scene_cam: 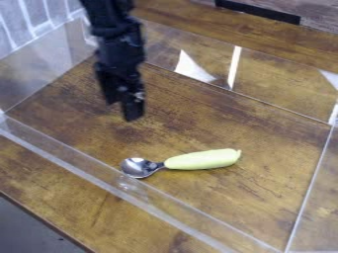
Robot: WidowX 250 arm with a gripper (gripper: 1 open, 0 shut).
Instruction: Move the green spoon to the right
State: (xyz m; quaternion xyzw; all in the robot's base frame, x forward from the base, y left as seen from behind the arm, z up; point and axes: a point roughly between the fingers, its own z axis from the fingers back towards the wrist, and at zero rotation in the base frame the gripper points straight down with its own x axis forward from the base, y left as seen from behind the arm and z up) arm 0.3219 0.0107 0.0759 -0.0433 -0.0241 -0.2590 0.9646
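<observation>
The green spoon point(185, 161) lies flat on the wooden floor of a clear-walled tray, near the front wall. Its yellow-green handle points right and its silver bowl points left. My black gripper point(129, 107) hangs above the wood, up and to the left of the spoon and apart from it. Its fingers point(134, 110) point down, close together, with nothing between them.
The clear plastic tray has a low front wall point(158, 203), a back wall point(238, 64) and a right wall point(317, 188). A wooden table point(34, 203) lies around it. Bare wood floor extends to the right of the spoon.
</observation>
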